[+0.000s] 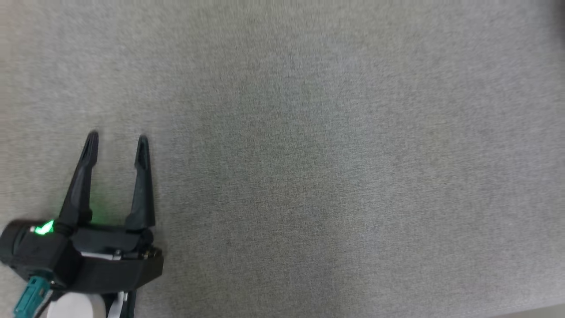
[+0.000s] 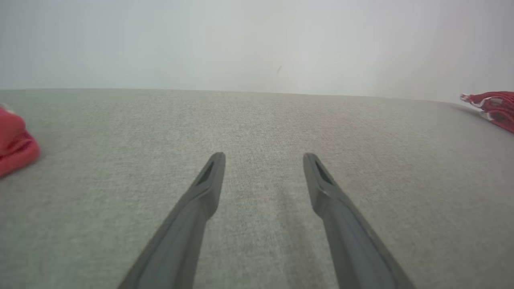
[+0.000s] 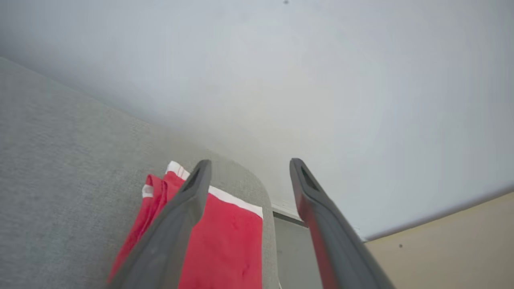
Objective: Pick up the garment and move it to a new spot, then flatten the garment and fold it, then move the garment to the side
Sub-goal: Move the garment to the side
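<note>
Both jaws released, red garment (image 3: 225,241) parked at a corner of the tabletop (image 1: 309,154).
Over bare grey surface the left gripper (image 1: 117,137) hovers, jaws spread wide with nothing between them. Above the garment the right gripper (image 3: 251,161) has its jaws apart too, not pinching any cloth. The garment lies in layers with white trim showing (looks folded, edges roughly stacked), right at the rounded corner near the wall (image 3: 321,80). Judgement: pick-up, flatten, fold and move-aside all appear done; little seems left beyond pulling the arm clear. Another red cloth lump (image 2: 14,144) sits at the left wrist view's left edge; cannot tell what it is.
</note>
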Motion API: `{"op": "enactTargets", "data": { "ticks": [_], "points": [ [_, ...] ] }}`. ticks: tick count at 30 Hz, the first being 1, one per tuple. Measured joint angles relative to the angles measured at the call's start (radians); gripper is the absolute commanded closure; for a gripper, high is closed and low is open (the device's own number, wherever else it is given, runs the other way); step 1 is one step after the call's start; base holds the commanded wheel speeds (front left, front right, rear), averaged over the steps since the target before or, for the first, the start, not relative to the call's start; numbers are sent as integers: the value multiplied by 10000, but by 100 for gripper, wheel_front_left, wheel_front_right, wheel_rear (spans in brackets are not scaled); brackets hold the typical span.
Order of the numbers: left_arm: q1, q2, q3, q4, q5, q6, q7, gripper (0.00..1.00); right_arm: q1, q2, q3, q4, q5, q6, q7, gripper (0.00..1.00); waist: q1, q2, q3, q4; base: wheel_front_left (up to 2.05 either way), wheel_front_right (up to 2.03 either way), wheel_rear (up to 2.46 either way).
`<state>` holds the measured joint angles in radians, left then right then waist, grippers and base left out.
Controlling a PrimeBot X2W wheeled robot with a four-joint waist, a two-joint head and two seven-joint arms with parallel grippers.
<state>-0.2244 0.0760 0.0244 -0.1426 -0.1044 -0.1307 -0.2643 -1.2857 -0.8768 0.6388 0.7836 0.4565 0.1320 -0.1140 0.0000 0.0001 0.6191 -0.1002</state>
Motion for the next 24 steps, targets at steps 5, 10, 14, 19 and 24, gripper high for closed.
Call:
{"op": "enactTargets", "data": {
  "ticks": [5,10,14,19,24],
  "points": [
    [447,-81,267,439,-140,2,2,0,644,673,-63,-347,127,0,-807,0,0,0,-690,43,0,0,0],
    [1080,-157,583,746,-245,71,2,0,1827,1730,-727,-924,546,0,-1327,0,-1,-1,-1603,139,0,0,0],
    [1602,-192,853,965,-336,71,4,0,3095,2577,-1582,-1530,537,0,-1465,0,-2,-2,-2407,232,0,0,0],
    [1940,-224,963,1260,-443,71,2,0,5327,3756,-3116,-2731,-61,0,-1478,0,-3,-3,-3364,403,0,0,0],
    [2106,-234,1001,1563,-495,69,2,0,7774,4968,-4272,-4008,-782,0,-1494,0,-4,-3,-4183,656,0,0,0]
  ]
}}
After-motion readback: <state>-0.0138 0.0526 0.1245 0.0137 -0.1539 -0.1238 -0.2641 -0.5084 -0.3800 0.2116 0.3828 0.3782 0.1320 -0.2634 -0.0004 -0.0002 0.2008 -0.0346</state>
